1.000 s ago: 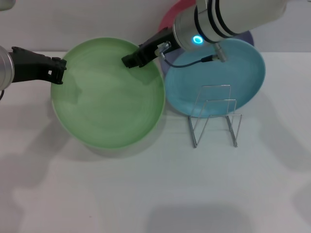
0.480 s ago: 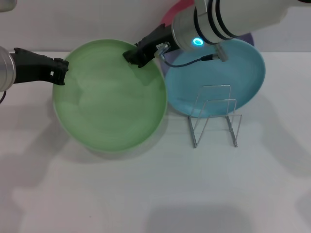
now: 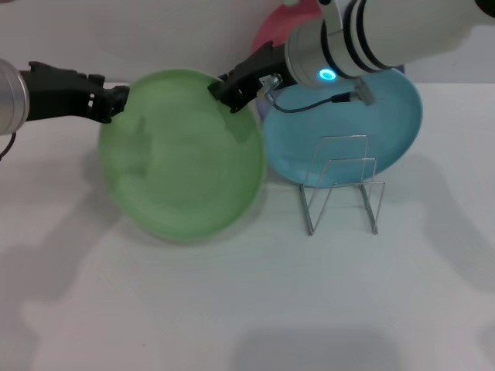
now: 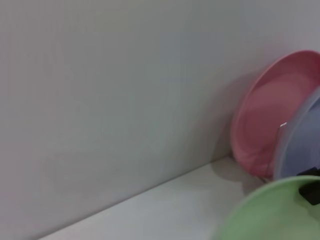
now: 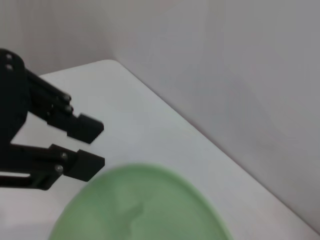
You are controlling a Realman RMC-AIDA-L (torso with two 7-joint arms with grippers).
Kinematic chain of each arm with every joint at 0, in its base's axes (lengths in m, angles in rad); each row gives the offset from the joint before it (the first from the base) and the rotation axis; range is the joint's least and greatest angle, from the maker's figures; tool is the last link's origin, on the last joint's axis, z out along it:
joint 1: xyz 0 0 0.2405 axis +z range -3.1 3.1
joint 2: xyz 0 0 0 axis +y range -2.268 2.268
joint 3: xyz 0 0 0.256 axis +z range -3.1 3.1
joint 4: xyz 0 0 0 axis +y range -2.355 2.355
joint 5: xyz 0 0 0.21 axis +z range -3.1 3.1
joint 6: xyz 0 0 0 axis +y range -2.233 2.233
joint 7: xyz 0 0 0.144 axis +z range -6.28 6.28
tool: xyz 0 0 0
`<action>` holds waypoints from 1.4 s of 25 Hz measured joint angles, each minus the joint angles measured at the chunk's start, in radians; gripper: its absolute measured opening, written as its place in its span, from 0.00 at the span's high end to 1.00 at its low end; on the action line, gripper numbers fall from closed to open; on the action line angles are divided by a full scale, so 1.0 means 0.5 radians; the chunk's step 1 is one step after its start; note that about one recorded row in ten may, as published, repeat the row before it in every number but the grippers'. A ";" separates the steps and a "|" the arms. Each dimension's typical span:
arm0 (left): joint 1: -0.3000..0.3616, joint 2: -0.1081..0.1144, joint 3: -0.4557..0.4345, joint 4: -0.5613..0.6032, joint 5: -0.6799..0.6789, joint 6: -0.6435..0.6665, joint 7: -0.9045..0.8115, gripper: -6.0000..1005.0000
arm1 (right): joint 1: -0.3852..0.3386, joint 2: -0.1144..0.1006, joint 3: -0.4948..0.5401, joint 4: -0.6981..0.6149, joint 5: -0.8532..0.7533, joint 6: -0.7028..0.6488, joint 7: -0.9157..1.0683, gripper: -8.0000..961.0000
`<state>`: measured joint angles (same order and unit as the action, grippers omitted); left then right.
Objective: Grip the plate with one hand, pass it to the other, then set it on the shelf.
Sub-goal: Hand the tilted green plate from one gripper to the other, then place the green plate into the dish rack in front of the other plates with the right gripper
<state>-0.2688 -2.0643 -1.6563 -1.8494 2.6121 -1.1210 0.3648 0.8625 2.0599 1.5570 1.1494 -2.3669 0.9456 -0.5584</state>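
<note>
The light green plate [image 3: 186, 158] hangs tilted above the table, blurred with motion. My right gripper [image 3: 230, 91], on the white arm with the blue-lit ring, is shut on its far right rim. My left gripper [image 3: 121, 99], black on the silver arm, is open just off the plate's upper left rim, not touching it. The right wrist view shows the left gripper [image 5: 96, 146] with jaws apart beside the plate [image 5: 145, 207]. The plate's rim [image 4: 275, 212] also shows in the left wrist view. The wire plate rack [image 3: 341, 192] stands to the right of the plate.
A turquoise plate [image 3: 352, 127] leans upright behind the rack. A pink plate [image 3: 282, 23] and a lavender plate [image 3: 399, 60] stand behind it against the wall; both show in the left wrist view [image 4: 265, 115] [image 4: 302, 142]. The white table [image 3: 247, 309] stretches in front.
The left gripper has let go of the plate's left rim and drawn up and away. The right gripper has closed on the far rim and shifted the plate slightly right.
</note>
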 joint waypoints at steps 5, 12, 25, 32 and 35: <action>0.026 0.000 0.002 -0.093 0.005 0.015 0.003 0.68 | -0.092 0.007 0.007 0.150 -0.025 0.015 0.005 0.93; 0.321 -0.001 0.158 -0.128 0.021 0.764 0.297 0.49 | -0.369 0.025 0.110 0.532 -0.030 -0.060 -0.122 0.94; 0.604 0.002 0.719 1.355 0.018 4.033 -0.002 0.23 | -1.326 0.038 0.155 0.930 1.615 -0.526 -1.917 0.95; 0.483 -0.003 0.735 1.838 0.020 4.335 -0.288 0.23 | -1.548 0.037 0.207 0.369 2.749 -0.058 -3.352 0.95; 0.444 -0.005 0.740 1.964 0.021 4.366 -0.393 0.23 | -1.523 0.040 0.412 -0.041 2.972 0.445 -3.805 0.95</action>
<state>-0.0466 -2.0668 -1.2862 -0.8674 2.6228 1.0617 0.1681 0.1010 2.0797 1.7630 1.1287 -0.8811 1.1679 -2.4606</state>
